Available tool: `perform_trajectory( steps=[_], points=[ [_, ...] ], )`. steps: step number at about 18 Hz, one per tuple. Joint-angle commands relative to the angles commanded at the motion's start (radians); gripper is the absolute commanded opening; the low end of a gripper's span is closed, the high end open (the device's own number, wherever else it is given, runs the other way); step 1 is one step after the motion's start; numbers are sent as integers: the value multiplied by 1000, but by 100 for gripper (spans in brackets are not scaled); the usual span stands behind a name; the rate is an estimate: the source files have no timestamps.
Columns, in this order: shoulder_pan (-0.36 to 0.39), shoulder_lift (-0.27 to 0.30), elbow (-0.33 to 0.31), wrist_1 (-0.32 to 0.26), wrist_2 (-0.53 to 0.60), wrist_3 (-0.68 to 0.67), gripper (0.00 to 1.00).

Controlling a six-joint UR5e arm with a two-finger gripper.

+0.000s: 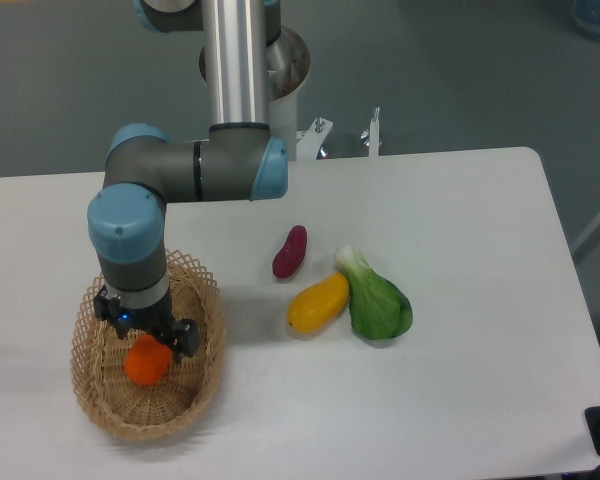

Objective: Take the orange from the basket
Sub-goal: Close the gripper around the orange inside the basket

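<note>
The orange [147,363] is a small bright orange fruit lying in the middle of the oval tan wicker basket [92,385] at the front left of the table. My gripper [146,343] points straight down into the basket, right over the orange, and its lower end covers the fruit's top edge. I cannot tell from this view whether the jaws touch or hold the orange. The orange looks level with the basket floor.
A dark red oblong vegetable [290,252], a longer yellow-orange oval fruit [318,304] and a green leafy vegetable [377,300] lie together mid-table, right of the basket. The arm's base column [238,60] stands at the table's back edge.
</note>
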Motion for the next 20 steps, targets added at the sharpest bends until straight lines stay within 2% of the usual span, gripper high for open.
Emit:
perform_trajectory(
  steps=[6, 11, 15, 20],
  points=[
    [-15, -54, 35, 2, 2, -35, 100],
    [-28, -57, 29, 2, 5, -37, 100],
    [-28, -54, 29, 5, 20, -51, 86],
    [-28, -48, 28, 5, 25, -61, 62]
  ],
)
